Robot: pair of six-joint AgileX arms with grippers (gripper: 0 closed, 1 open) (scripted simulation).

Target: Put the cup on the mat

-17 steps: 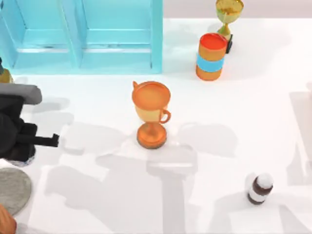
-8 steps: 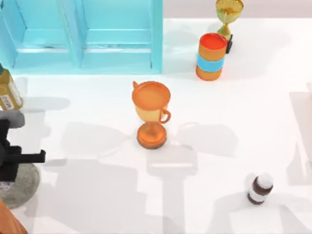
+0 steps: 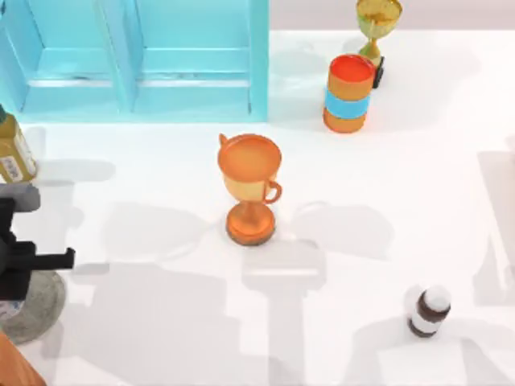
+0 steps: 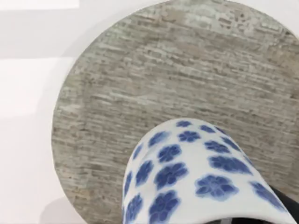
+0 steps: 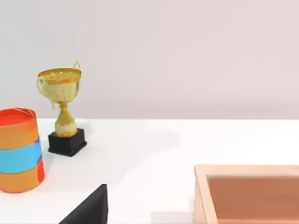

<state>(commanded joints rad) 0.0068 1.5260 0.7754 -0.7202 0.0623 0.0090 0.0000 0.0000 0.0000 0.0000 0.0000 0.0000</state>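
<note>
The cup [image 4: 201, 182] is white with dark blue flowers and hangs close above the mat [image 4: 140, 79], a grey speckled disc. My left gripper [image 3: 16, 277] is at the table's left edge, shut on the cup. It covers much of the mat [image 3: 44, 305] in the top view. A dark part of my right gripper [image 5: 88, 210] shows in the right wrist view, parked off to the right.
An orange trophy goblet [image 3: 251, 189] stands mid-table. Behind are a cyan cabinet [image 3: 137, 56], an orange cylinder with a blue band [image 3: 348, 92] and a gold trophy [image 3: 376, 24]. A small brown bottle [image 3: 428, 310] is front right, a yellow bottle [image 3: 14, 149] left, a wooden box [image 5: 247, 193] nearby.
My left arm has moved left and toward the front edge, bringing the cup over the mat. It has barely shifted in the last half second. The yellow bottle is now uncovered.
</note>
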